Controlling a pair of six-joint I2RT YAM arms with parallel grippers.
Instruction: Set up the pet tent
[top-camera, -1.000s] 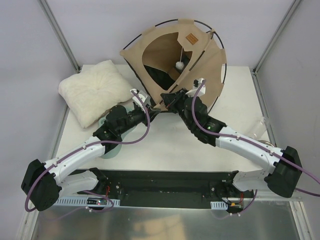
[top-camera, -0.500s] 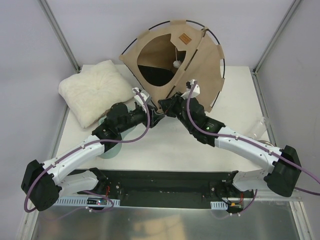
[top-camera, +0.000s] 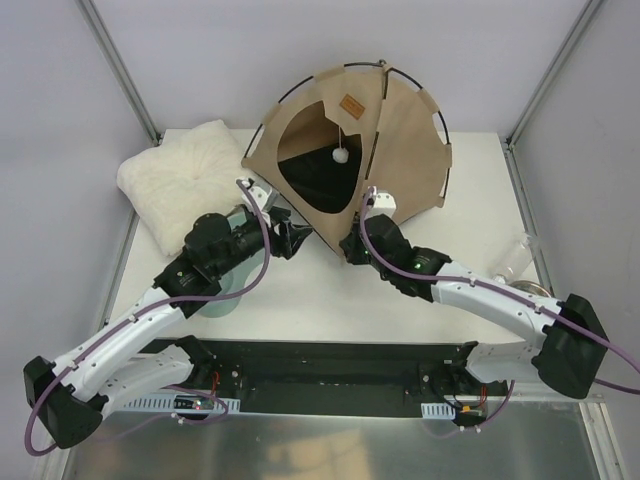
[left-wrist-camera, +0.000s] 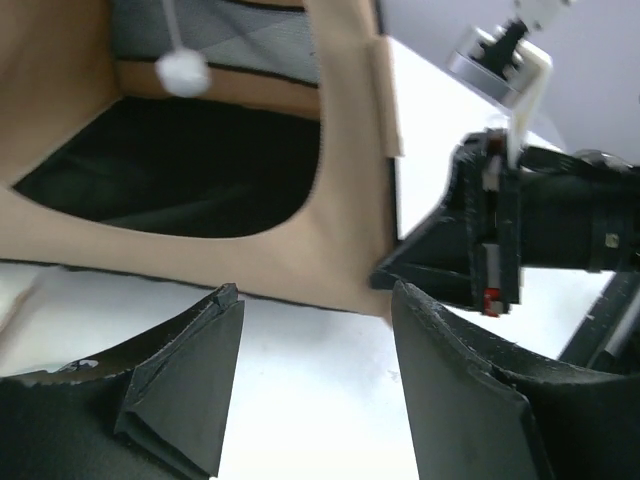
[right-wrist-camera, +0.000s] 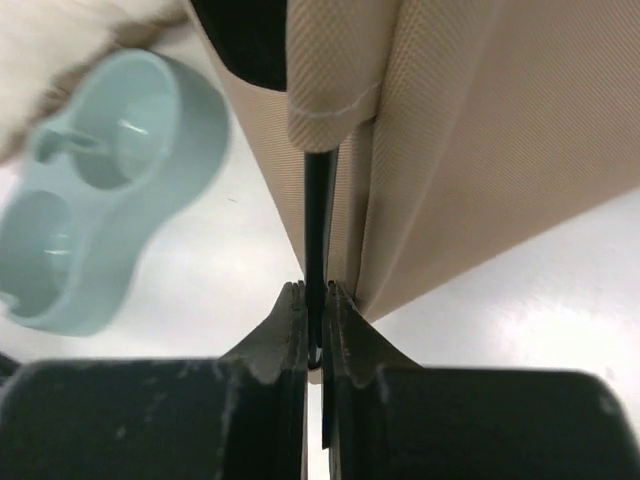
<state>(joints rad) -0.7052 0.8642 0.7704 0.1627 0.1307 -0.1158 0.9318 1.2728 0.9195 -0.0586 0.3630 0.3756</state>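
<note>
The pet tent stands at the back of the table, tan fabric with a dark opening facing me, a white ball hanging inside and a brown label above it. My right gripper is at the tent's near corner, shut on a thin black pole beside the tan fabric. My left gripper stands open just left of that corner, its jaws holding nothing. In the left wrist view, the left gripper faces the tent's front edge and the ball.
A white fluffy cushion lies at the back left. A pale teal double bowl sits under my left arm, also seen as the bowl in the right wrist view. A clear plastic bottle lies near the right edge.
My left gripper has let go of the tent's front edge, opened, and drawn back to the left. The tent has tipped from raised to standing, opening toward me. The right gripper has moved nearer, still on the pole.
</note>
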